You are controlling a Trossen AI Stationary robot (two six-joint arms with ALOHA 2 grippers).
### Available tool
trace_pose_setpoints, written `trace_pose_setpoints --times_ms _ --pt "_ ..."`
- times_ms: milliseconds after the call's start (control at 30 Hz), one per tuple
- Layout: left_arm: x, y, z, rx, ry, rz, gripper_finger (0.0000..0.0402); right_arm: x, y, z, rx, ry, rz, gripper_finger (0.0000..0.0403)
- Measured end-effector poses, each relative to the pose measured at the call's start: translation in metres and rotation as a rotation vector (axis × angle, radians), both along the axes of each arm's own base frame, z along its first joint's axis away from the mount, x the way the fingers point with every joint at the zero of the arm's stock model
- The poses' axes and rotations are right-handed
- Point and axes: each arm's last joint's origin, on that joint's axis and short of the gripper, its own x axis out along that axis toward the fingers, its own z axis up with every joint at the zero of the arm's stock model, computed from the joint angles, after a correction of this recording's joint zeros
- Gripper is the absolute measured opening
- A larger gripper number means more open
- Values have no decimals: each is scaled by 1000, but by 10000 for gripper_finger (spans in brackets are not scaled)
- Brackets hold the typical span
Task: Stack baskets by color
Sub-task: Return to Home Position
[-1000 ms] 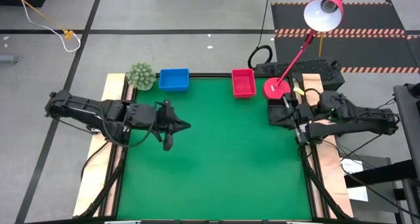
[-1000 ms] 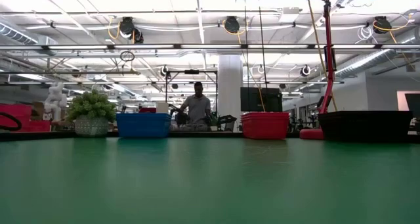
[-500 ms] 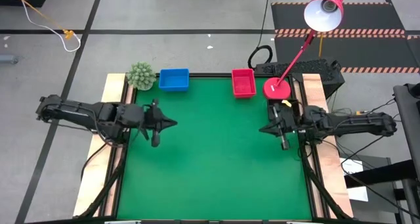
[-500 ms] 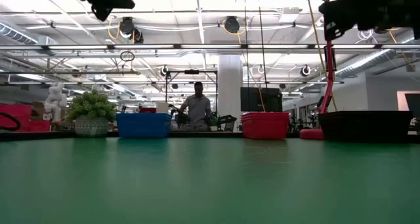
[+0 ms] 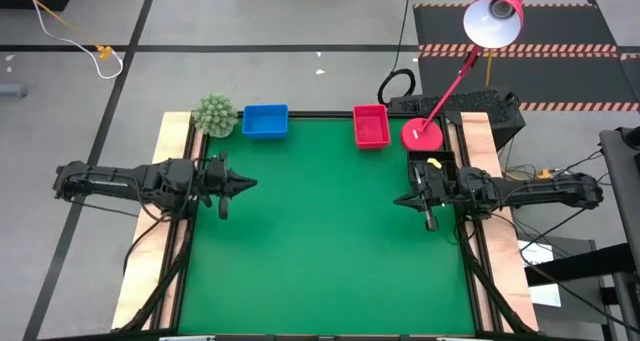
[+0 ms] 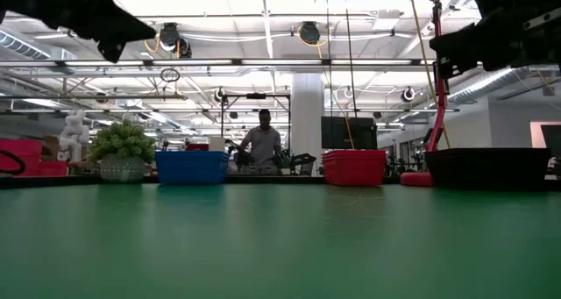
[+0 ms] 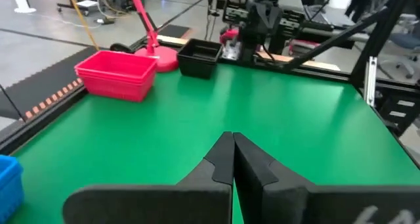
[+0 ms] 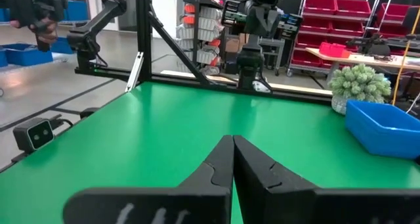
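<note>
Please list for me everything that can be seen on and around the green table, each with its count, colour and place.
blue basket stack: one, blue, far edge, beside the plant ball.
red basket stack: one, red-pink, far edge, right of the middle.
black basket stack: one, black, right edge, beside the lamp base.
plant ball: one, green, far left corner.
desk lamp: one, red, base at the far right corner.
table: one, green top.
person: one, in the room beyond the table.
left gripper: dark, shut, above the left edge.
right gripper: dark, shut, above the right edge.
</note>
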Motion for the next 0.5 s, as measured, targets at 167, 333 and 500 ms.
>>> trace_pose_setpoints --times_ms 167,333,500 --pt "-6 0 -24 -33 -23 -21 2 -3 0 -6 6 -4 -3 0" --pt "-10 0 -42 -50 -49 -36 2 -6 0 -11 5 -23 -4 0" --pt "-12 0 -56 -78 -52 -31 1 -10 0 -8 21 -88 -3 0"
